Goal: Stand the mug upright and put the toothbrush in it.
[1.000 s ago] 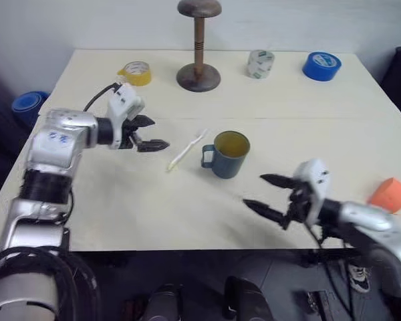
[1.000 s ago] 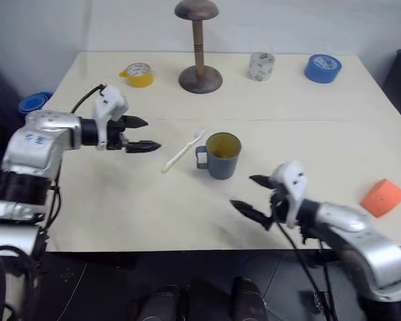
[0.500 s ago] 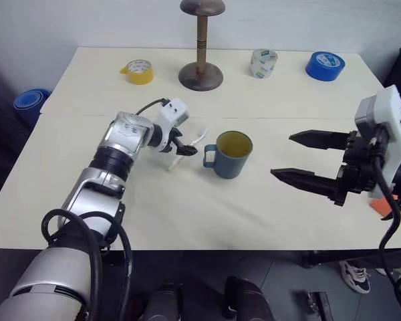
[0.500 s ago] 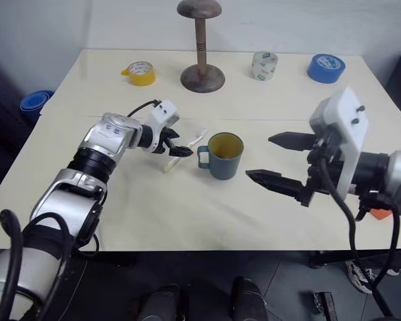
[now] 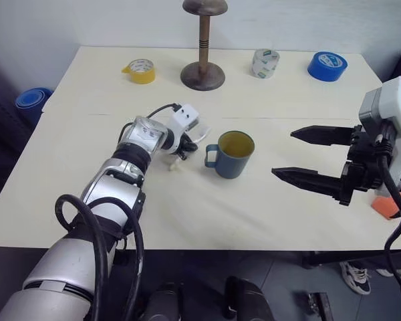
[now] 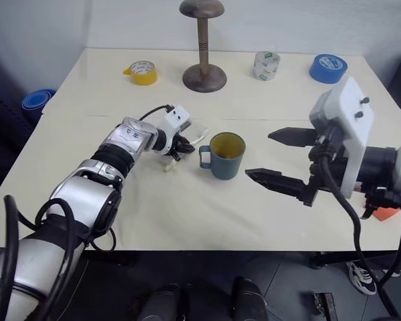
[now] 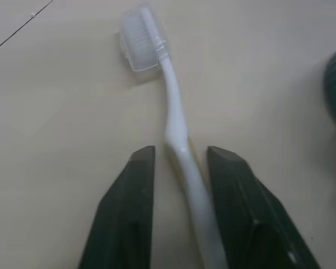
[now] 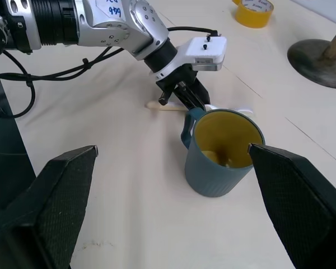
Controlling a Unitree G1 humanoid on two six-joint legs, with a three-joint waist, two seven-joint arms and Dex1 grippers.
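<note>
The dark teal mug (image 5: 231, 154) stands upright on the pale table (image 5: 187, 214), handle to the left, yellowish inside showing. Just left of it the white toothbrush (image 7: 176, 123) lies flat, its head toward the mug's far side. My left gripper (image 5: 184, 148) is down on it. Its two black fingers (image 7: 129, 213) are closed in on either side of the handle. My right gripper (image 5: 283, 153) hangs wide open above the table to the right of the mug, with nothing between its fingers; the mug (image 8: 221, 151) stands ahead of it.
Along the far edge stand a yellow tape roll (image 5: 140, 70), a wooden stand (image 5: 204, 67), a clear tape roll (image 5: 265, 62) and a blue tape roll (image 5: 327, 65). An orange block (image 5: 387, 207) lies at the right edge behind my right arm.
My left gripper moved right and down onto the toothbrush and closed on its handle. My right gripper rose from near the table's front edge and stayed open. The mug has not moved.
</note>
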